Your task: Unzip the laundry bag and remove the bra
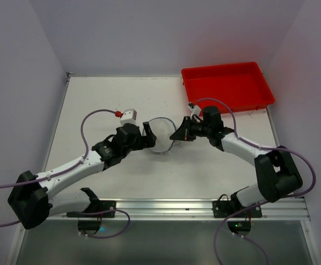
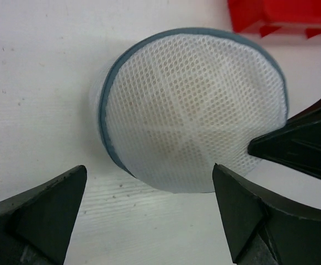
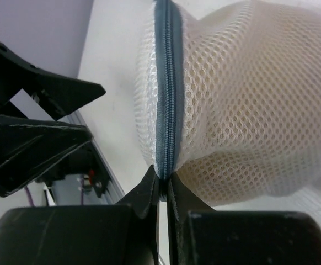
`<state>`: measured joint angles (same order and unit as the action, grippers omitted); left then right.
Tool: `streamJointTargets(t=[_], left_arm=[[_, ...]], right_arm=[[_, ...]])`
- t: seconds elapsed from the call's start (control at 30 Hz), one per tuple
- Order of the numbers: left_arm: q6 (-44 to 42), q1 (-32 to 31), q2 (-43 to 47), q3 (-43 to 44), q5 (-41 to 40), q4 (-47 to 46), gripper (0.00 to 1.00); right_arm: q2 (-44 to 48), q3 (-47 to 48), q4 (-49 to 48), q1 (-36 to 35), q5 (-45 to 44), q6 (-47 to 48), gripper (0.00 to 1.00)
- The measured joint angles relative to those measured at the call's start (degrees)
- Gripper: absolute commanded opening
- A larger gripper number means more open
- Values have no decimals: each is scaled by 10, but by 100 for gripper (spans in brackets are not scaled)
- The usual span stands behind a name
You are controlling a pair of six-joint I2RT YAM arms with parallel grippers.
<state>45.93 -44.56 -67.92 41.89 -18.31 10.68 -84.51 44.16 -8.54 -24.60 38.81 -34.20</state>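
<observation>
The laundry bag (image 1: 161, 135) is a round white mesh pouch with a blue-grey zipper band, lying mid-table between my two grippers. In the left wrist view the laundry bag (image 2: 193, 107) lies just beyond my open left gripper (image 2: 149, 212), which touches nothing. My right gripper (image 3: 164, 185) is shut on the zipper band (image 3: 167, 83) at the bag's rim; in the top view the right gripper (image 1: 178, 134) sits at the bag's right edge and the left gripper (image 1: 148, 134) at its left edge. The bra is hidden; only a pale beige tint shows through the mesh.
A red rectangular tray (image 1: 227, 85) stands at the back right; its corner shows in the left wrist view (image 2: 282, 16). A small white box with a red button (image 1: 127, 114) is mounted on the left arm's wrist. White walls enclose the table.
</observation>
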Motion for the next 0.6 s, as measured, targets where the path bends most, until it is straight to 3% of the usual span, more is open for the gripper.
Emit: streamJointTargets(t=[0.27,0.6], left_arm=[[117,33,149,-69,21,-20,100],[277,41,95,-228,72,-179,100]], right_arm=[[3,13,-46,0,-1,-144,0],[3,13,-70,0,-2,-219,0]])
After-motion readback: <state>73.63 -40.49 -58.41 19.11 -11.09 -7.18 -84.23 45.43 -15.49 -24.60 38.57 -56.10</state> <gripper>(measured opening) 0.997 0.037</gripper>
